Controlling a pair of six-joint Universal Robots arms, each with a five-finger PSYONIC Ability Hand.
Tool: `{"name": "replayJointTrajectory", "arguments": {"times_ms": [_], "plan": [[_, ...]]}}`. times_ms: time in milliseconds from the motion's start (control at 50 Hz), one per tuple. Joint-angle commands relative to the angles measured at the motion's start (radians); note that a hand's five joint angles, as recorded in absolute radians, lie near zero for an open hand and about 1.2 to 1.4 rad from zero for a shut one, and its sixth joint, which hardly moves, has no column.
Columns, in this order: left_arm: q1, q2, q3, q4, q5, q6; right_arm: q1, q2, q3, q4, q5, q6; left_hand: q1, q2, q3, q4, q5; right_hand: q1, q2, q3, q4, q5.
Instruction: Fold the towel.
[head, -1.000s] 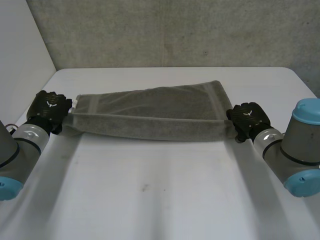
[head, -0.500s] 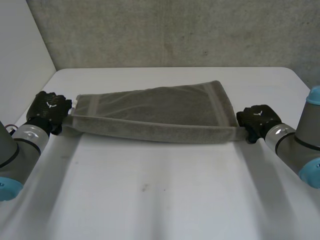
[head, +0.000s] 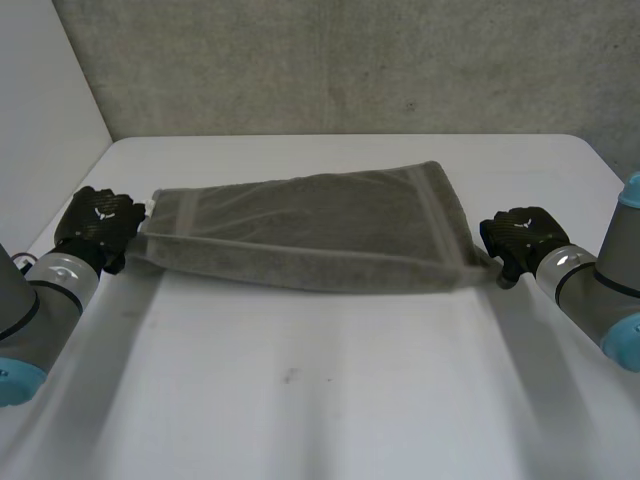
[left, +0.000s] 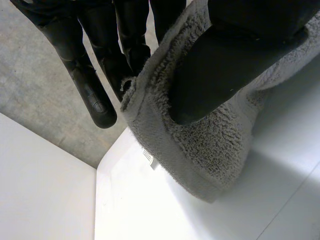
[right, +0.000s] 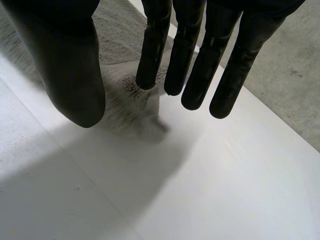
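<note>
Towel (head: 310, 235) pinched by left hand (head: 97, 224); right hand (head: 522, 236) fingers (right: 204, 60) straight.

The towel (right: 122, 80) corner (beneath the right hand (right: 70, 65)) is too blurred to read.

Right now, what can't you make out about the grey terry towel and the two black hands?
- Head view: the black left hand and right hand show their backs, hiding how their fingers meet the grey terry towel.
- Left wrist view: the thumb and cloth hide how many layers are pinched.
- Right wrist view: straight fingers partly cover the towel corner; contact unclear.
</note>
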Motion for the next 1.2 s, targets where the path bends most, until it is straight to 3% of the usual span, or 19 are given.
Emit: {"name": "replayJointTrajectory", "arguments": {"times_ms": [20, 40, 80, 100, 120, 500, 600, 700, 860, 1020, 1040, 1080, 1140, 1200], "plan": [[0.0, 0.0, -0.002, 0.0, 0.001, 0.002, -0.001, 0.04, -0.016, -0.014, -0.001, -0.005, 0.186, 0.179, 0.18, 0.179, 0.184, 0.037, 0.037, 0.034, 0.036, 0.034], [0.0, 0.0, -0.002, 0.0, 0.001, 0.002, -0.001, 0.04, -0.016, -0.014, -0.001, -0.005, 0.186, 0.179, 0.18, 0.179, 0.184, 0.037, 0.038, 0.034, 0.036, 0.034], [-0.002, 0.0, -0.005, 0.0, 0.001, 0.002, 0.001, 0.063, -0.027, -0.014, 0.001, -0.009, 0.186, 0.179, 0.18, 0.179, 0.184, 0.347, 0.347, 0.343, 0.345, 0.344], [-0.002, 0.0, -0.005, 0.0, 0.001, 0.002, 0.001, 0.063, -0.027, -0.014, 0.001, -0.009, 0.186, 0.179, 0.18, 0.179, 0.184, 0.349, 0.349, 0.345, 0.347, 0.345], [-0.003, 0.0, -0.006, -0.002, 0.0, 0.002, 0.001, 0.069, -0.033, -0.014, -0.001, -0.011, 0.186, 0.179, 0.18, 0.179, 0.184, 0.593, 0.593, 0.589, 0.591, 0.589], [-0.015, 0.026, -0.043, -0.026, 0.009, 0.011, -0.017, -0.029, 0.062, 0.011, -0.058, -0.025, 0.186, 0.179, 0.18, 0.179, 0.184, 0.609, 0.609, 0.605, 0.607, 0.606], [-0.005, 0.127, -0.094, -0.109, 0.035, 0.035, -0.028, -0.188, 0.132, 0.075, -0.059, -0.075, 0.186, 0.179, 0.18, 0.179, 0.184, 0.609, 0.609, 0.605, 0.607, 0.606], [0.0, 0.312, -0.196, -0.3, 0.101, 0.1, -0.131, -0.402, 0.281, 0.275, -0.084, -0.17, 0.186, 0.179, 0.18, 0.179, 0.184, 0.609, 0.609, 0.605, 0.607, 0.606], [0.011, 0.564, -0.345, -0.486, 0.167, 0.219, -0.27, -0.717, 0.439, 0.471, -0.168, -0.37, 0.186, 0.179, 0.18, 0.179, 0.184, 0.609, 0.609, 0.605, 0.607, 0.606], [0.052, 0.553, -0.309, -0.437, 0.19, 0.258, -0.321, -0.696, 0.395, 0.456, -0.335, -0.355, 0.186, 0.179, 0.18, 0.179, 0.184, 0.609, 0.609, 0.605, 0.607, 0.606], [0.052, 0.552, -0.309, -0.437, 0.19, 0.258, -0.321, -0.696, 0.395, 0.456, -0.335, -0.355, 0.186, 0.179, 0.18, 0.179, 0.184, 0.609, 0.609, 0.605, 0.607, 0.606], [0.058, 0.418, -0.249, -0.387, 0.179, 0.259, -0.312, -0.543, 0.326, 0.396, -0.335, -0.289, 0.186, 0.179, 0.18, 0.179, 0.184, 0.609, 0.609, 0.605, 0.607, 0.606], [0.054, 0.353, -0.204, -0.371, 0.173, 0.259, -0.292, -0.475, 0.283, 0.359, -0.32, -0.264, 0.186, 0.179, 0.18, 0.179, 0.184, 0.609, 0.609, 0.605, 0.607, 0.606], [0.031, 0.233, -0.109, -0.365, 0.17, 0.255, -0.211, -0.374, 0.189, 0.314, -0.263, -0.233, 0.186, 0.179, 0.18, 0.179, 0.184, 0.609, 0.609, 0.605, 0.607, 0.606]]}}
